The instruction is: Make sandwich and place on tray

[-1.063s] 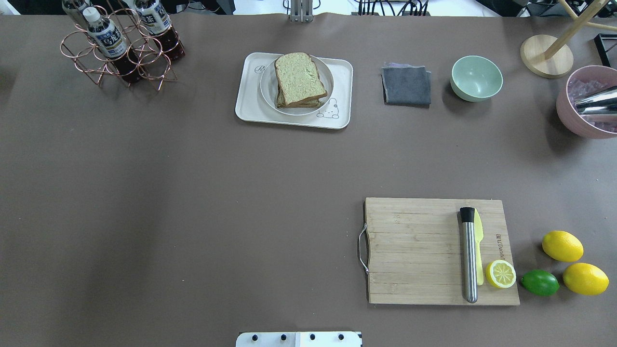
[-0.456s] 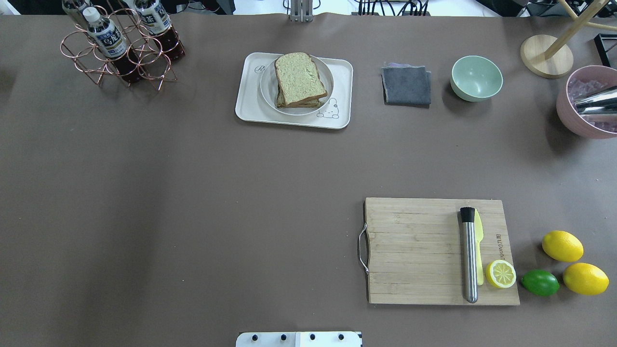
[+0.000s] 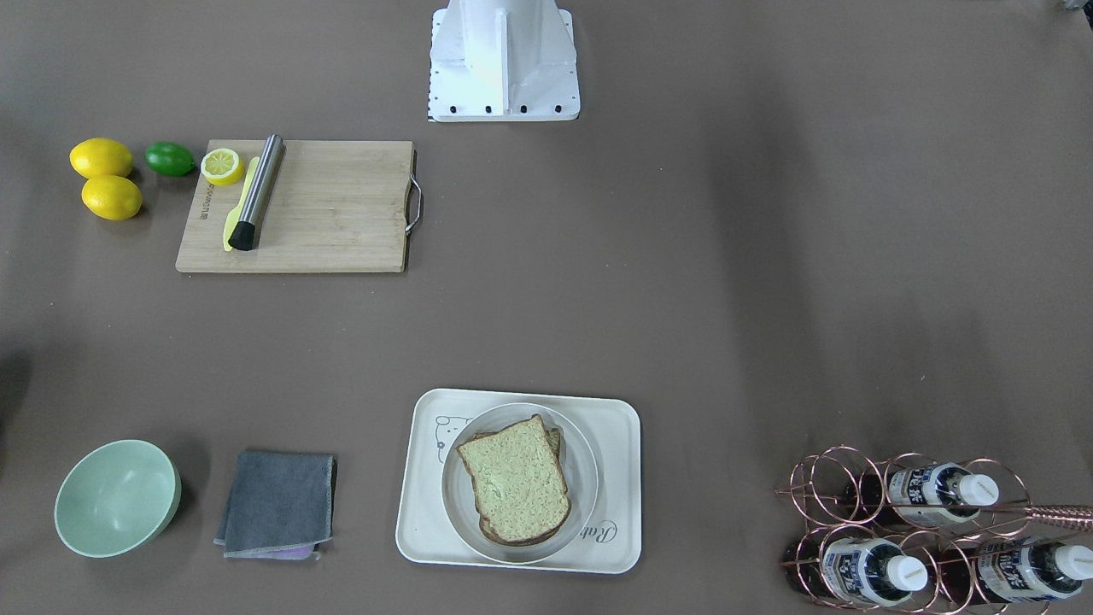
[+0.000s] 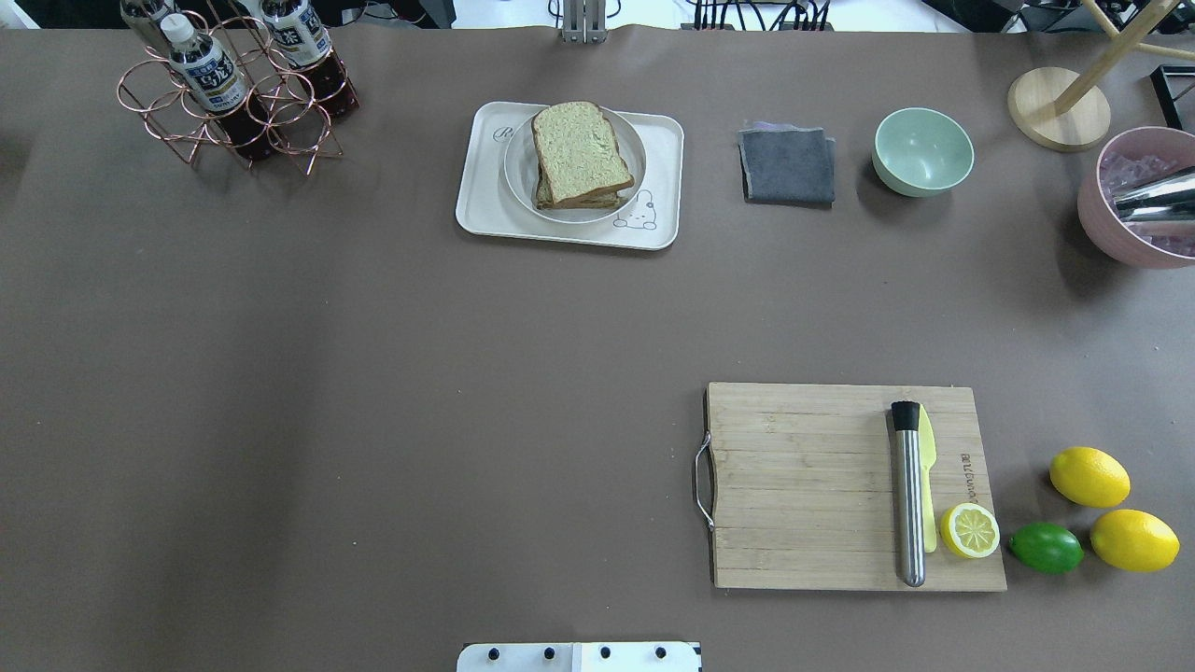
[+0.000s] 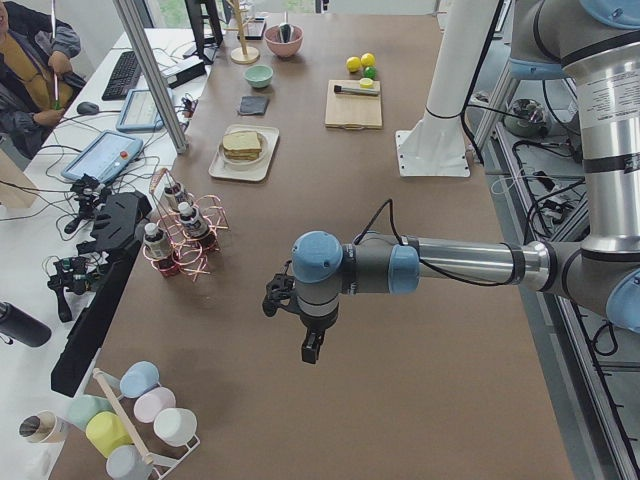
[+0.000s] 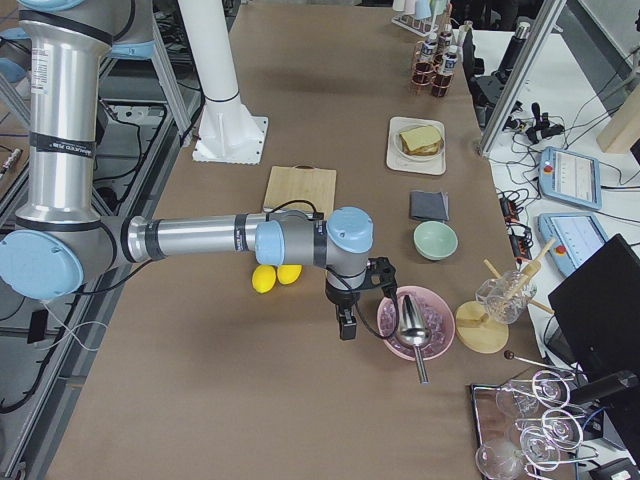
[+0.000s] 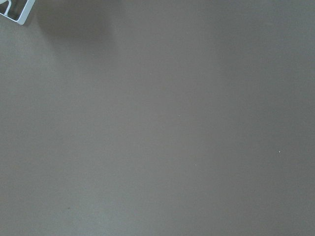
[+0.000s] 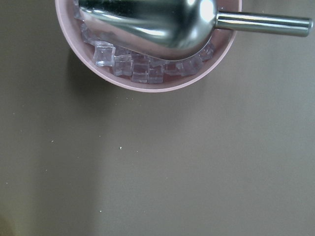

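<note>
Because the sandwich [image 4: 580, 151] on the tray [image 4: 481, 207] looks soft and light, I'd pinch its crusts gently; whether the left gripper [image 5: 312, 349] or right gripper [image 6: 347, 326] is spread, I can't tell.

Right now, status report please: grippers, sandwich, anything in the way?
Left gripper, right gripper: both far from tray, jaws unreadable. Sandwich stacked on plate, on tray. Grey cloth beside tray, not touching.

Brown-covered table [image 4: 373, 392], diffuse light, soft shadows. White side desk [image 5: 25, 250] on the operators' side holds a keyboard [image 5: 126, 72] and a tablet [image 5: 103, 155]. Aluminium post [image 5: 150, 70] stands at the table edge.
</note>
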`<control>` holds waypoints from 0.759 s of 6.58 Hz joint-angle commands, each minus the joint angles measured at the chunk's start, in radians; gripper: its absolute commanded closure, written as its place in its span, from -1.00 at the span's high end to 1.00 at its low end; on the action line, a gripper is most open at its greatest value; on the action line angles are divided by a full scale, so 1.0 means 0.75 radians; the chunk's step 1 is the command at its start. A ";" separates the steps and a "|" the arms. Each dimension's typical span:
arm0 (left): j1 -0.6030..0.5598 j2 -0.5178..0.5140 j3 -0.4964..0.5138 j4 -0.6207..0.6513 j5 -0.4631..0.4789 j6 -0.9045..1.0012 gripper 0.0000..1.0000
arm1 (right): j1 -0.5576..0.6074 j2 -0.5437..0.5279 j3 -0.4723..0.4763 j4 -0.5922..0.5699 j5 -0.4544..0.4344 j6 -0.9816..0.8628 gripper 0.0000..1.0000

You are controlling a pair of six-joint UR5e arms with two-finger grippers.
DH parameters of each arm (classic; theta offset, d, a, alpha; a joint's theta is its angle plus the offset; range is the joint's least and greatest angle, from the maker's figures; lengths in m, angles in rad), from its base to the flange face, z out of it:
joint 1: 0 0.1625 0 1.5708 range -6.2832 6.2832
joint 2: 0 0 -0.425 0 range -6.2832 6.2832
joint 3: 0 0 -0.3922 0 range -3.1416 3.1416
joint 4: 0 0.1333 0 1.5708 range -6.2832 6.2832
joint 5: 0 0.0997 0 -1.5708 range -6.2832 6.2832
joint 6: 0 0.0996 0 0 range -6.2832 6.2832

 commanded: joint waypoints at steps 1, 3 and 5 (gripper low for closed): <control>-0.002 0.001 -0.003 0.001 -0.001 -0.002 0.94 | 0.000 0.001 0.004 -0.001 0.002 0.000 0.99; -0.002 -0.007 0.010 0.027 -0.001 -0.004 0.94 | -0.004 -0.003 -0.002 -0.001 0.000 0.002 0.99; 0.004 -0.024 0.001 0.077 -0.003 -0.008 0.94 | -0.004 0.029 0.006 -0.075 -0.010 0.000 0.99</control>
